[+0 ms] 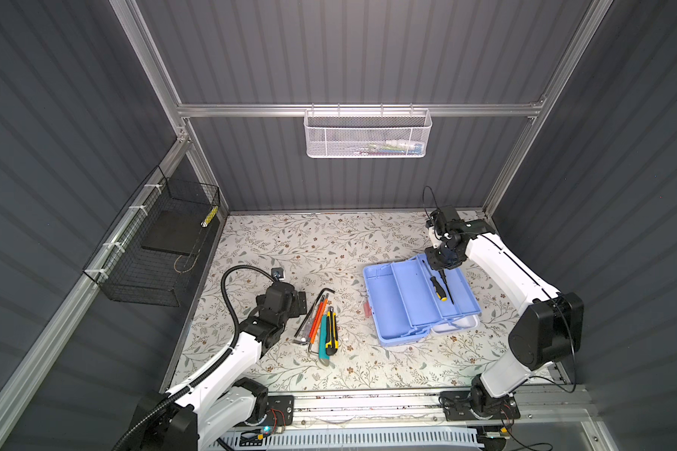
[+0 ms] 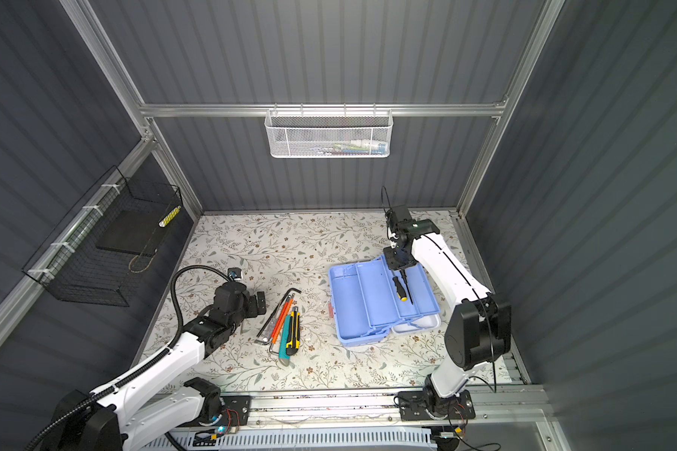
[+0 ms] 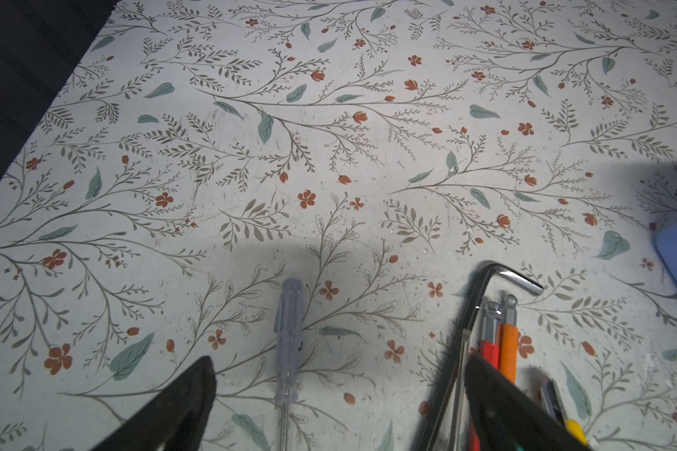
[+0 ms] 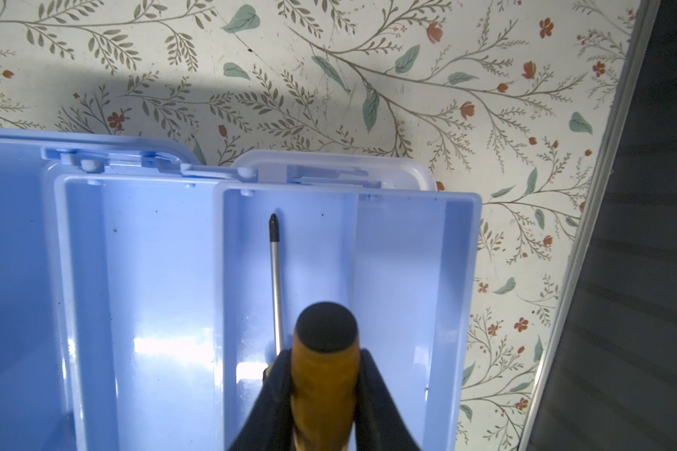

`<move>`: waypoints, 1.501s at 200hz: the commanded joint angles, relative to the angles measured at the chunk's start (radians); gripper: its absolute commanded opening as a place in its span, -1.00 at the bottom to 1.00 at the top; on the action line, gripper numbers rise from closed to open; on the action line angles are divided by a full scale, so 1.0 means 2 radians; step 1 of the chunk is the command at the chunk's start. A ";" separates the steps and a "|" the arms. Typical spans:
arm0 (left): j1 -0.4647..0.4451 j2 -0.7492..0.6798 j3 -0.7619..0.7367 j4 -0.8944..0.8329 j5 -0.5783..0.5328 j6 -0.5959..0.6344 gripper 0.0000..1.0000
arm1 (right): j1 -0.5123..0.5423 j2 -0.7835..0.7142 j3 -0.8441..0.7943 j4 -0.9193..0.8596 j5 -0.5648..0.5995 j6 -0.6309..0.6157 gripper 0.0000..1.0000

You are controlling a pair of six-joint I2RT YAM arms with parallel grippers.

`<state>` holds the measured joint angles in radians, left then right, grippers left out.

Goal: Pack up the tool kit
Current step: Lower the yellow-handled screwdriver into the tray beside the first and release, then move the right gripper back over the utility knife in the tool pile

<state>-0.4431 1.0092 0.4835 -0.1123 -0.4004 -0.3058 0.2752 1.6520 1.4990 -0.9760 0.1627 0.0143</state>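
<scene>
- The blue tool box (image 1: pixel 403 308) is lying open on the right side of the flowery table (image 1: pixel 290 242).
- The right gripper (image 4: pixel 325 353) is pinching a yellow screwdriver (image 4: pixel 323 386) over the box's outer tray (image 4: pixel 399 273).
- The left gripper (image 3: pixel 339 359) is hanging spread wide over a clear screwdriver (image 3: pixel 289 339).
- A bent hex key (image 3: pixel 493 267) and a yellow knife (image 1: pixel 331 326) are lying just beside it.

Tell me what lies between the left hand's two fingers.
A clear plastic-handled screwdriver lies there, untouched, inside the open left hand; the left wrist view shows it.
</scene>
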 commanded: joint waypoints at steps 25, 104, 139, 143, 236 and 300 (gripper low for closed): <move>0.004 -0.003 0.009 -0.010 -0.009 0.005 0.99 | -0.006 0.022 -0.006 0.020 -0.012 -0.004 -0.76; 0.003 -0.004 0.008 -0.010 -0.010 0.004 0.99 | -0.006 0.030 -0.002 0.024 -0.002 0.012 -0.25; 0.003 -0.005 0.008 -0.009 -0.010 0.003 0.99 | 0.006 0.003 0.013 0.004 0.003 0.041 -0.03; 0.003 -0.005 0.008 -0.010 -0.010 0.003 0.99 | 0.011 -0.003 0.013 0.005 0.004 0.044 -0.02; 0.003 -0.024 -0.001 -0.012 -0.023 -0.004 0.99 | 0.262 -0.029 -0.039 0.118 -0.068 0.156 0.08; 0.003 -0.027 -0.002 -0.014 -0.026 -0.006 0.99 | 0.374 0.098 -0.004 0.125 -0.098 0.238 0.10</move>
<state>-0.4431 0.9722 0.4831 -0.1196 -0.4309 -0.3065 0.9775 1.8099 1.4494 -0.7406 0.0013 0.3897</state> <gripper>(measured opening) 0.995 0.553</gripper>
